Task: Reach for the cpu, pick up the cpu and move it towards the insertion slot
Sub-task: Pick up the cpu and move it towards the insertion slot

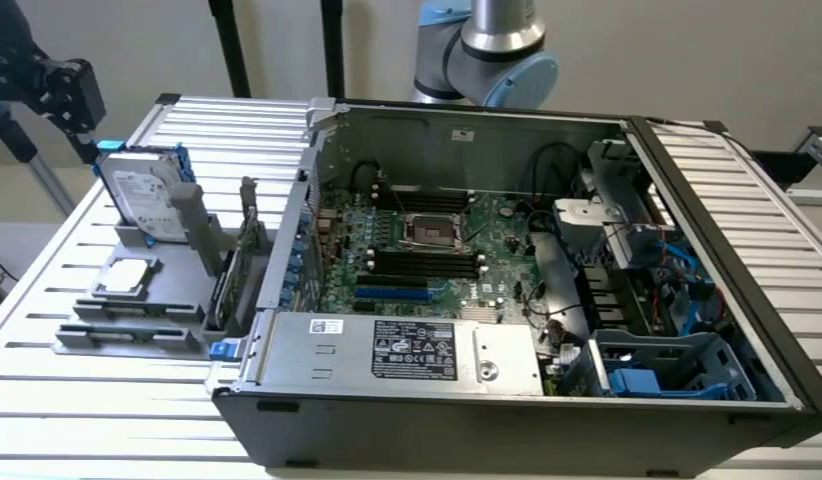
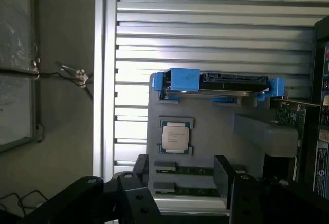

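Two black fingers (image 2: 222, 178) of the end effector (image 2: 181, 161) stand apart w/ nothing between them, still well above the cpu (image 2: 175, 136) and not touching it. We see the cpu (image 1: 126, 277) lying flat, metal top up, in a recess of a grey holder (image 1: 164, 312) on the slatted worktop (image 1: 104, 400), outside the PC case (image 1: 518, 415), on the exterior view's left. An upright hard drive (image 1: 142, 195) w/ blue rails stands just behind it. The insertion slot (image 1: 431, 231) sits on the green board inside the case, well apart from the cpu.
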`<state>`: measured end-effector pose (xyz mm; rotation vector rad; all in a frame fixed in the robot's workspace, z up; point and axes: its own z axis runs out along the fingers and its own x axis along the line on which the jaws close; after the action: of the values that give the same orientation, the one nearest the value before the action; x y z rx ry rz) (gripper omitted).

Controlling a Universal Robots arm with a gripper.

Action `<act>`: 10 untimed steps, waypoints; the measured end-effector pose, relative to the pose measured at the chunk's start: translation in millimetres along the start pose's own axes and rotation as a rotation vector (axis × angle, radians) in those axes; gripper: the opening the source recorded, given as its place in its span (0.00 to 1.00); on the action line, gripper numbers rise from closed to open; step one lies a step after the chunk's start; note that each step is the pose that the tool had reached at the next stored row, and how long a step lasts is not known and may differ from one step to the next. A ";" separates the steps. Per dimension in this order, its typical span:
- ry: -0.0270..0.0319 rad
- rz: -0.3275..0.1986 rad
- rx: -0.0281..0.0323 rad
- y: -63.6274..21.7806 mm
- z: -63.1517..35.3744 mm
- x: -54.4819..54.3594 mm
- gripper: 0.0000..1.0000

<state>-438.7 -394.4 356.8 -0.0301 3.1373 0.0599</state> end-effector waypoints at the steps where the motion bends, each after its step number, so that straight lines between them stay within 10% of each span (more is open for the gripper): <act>1: -0.0002 0.000 -0.0001 0.0 0.8 0.0 0.65; 10: -0.0001 0.000 0.0000 -0.7 16.5 0.1 0.71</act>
<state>-438.7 -394.4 340.3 -0.0301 3.1372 0.0599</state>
